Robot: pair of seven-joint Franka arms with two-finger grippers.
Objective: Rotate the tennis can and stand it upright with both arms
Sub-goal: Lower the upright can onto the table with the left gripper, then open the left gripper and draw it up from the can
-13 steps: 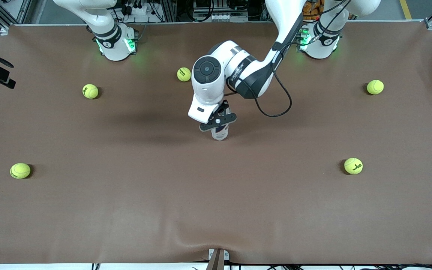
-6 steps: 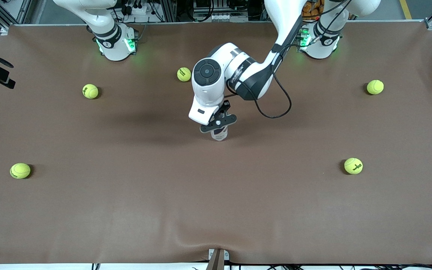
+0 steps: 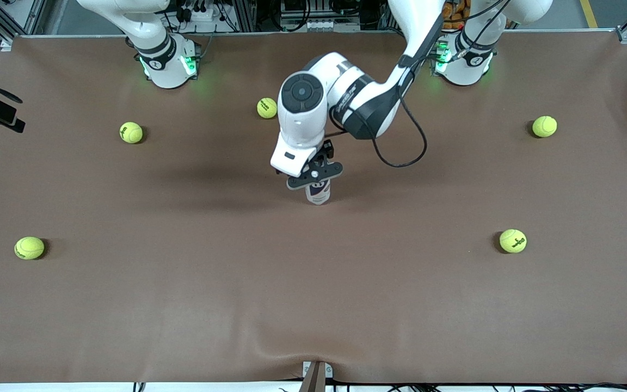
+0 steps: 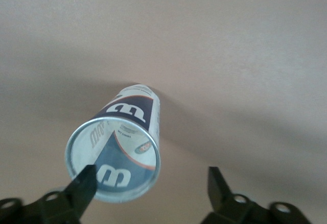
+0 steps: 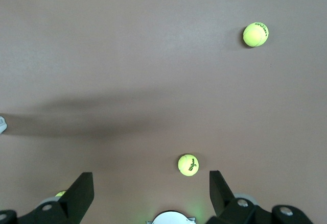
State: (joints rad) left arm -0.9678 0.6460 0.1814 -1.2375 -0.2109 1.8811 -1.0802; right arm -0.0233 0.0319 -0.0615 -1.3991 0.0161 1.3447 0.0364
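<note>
1. Centrally in the front view, the left gripper (image 3: 314, 175) hovers spread over the can's top; the right gripper (image 5: 152, 193), waiting, is spread too.
2. Upright at mid-frame stands the tennis can (image 3: 318, 192): likely light, stiff, slippery and tippy, best gripped mid-body.

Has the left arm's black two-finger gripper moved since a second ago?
Yes. The left gripper has lifted slightly off the upright clear-and-white tennis can, rising almost straight up; the can stays put.
</note>
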